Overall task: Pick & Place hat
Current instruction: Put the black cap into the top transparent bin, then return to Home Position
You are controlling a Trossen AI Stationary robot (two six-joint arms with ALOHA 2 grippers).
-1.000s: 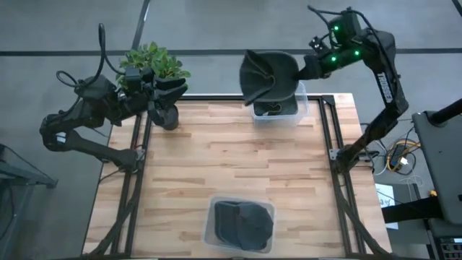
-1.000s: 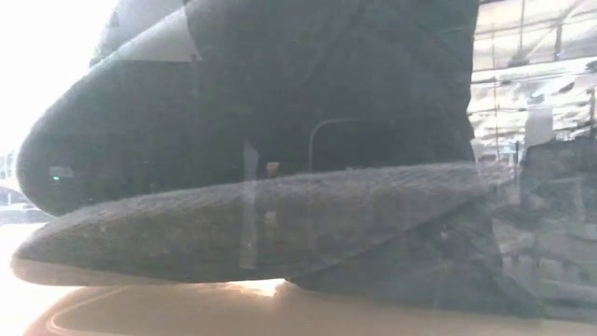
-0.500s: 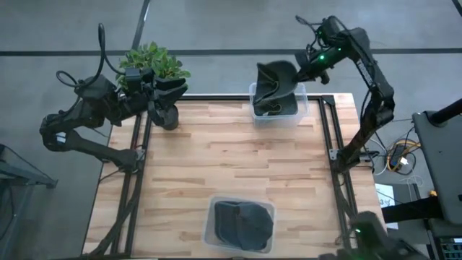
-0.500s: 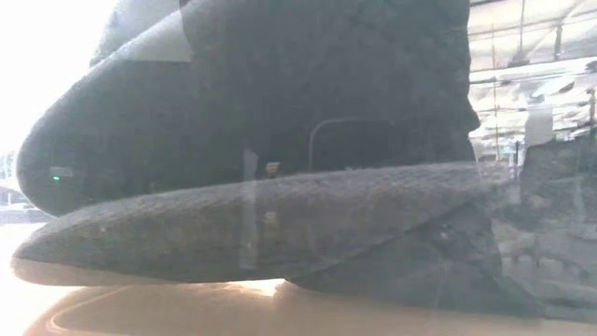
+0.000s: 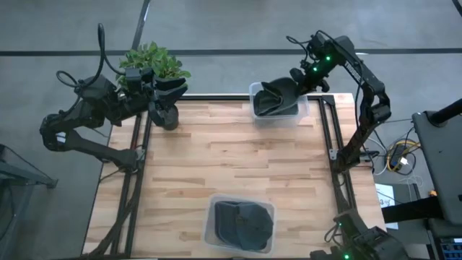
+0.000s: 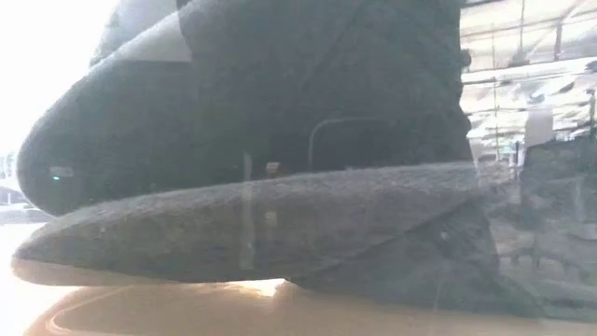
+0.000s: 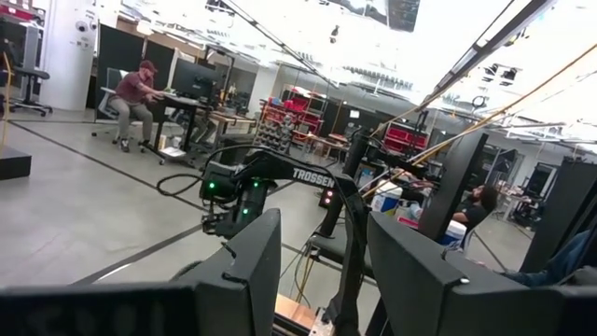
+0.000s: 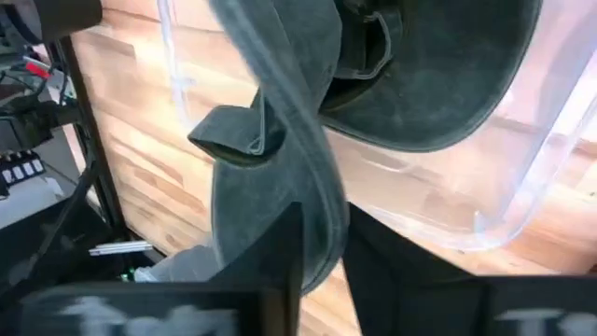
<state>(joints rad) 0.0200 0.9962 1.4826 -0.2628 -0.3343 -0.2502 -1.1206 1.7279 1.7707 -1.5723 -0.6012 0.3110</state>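
A dark grey brimmed hat [image 5: 274, 97] lies mostly inside the clear bin [image 5: 303, 110] at the table's far edge, its crown opening facing up in the right wrist view [image 8: 420, 75]. My right gripper [image 5: 297, 81] is above the bin's right side, opening to release the hat. My left gripper [image 5: 175, 87] waits open at the far left corner, beside the plant. A second dark hat [image 5: 242, 222] sits in a clear bin [image 5: 209, 215] at the near edge and fills the low view [image 6: 261, 224]. My right gripper [image 8: 322, 254] is letting go of the hat's brim edge [image 8: 312, 201] between its two fingers, the brim standing on edge in the gap. The fingers come slanting down from the far right. The rest of the hat droops into the bin, past its clear wall [image 8: 522, 187].
A potted green plant [image 5: 151, 65] stands at the far left corner, against my left arm. Bare wood [image 5: 231, 159] stretches between the two bins. Black frame rails [image 5: 338, 152] run along the table's left and right sides. People work at desks in the room behind.
My right gripper has come down and toward the table's near edge, onto the far bin, and is starting to let go of the hat. The hat hung spread out above the bin a second ago; now it has sunk into the bin and folded smaller.
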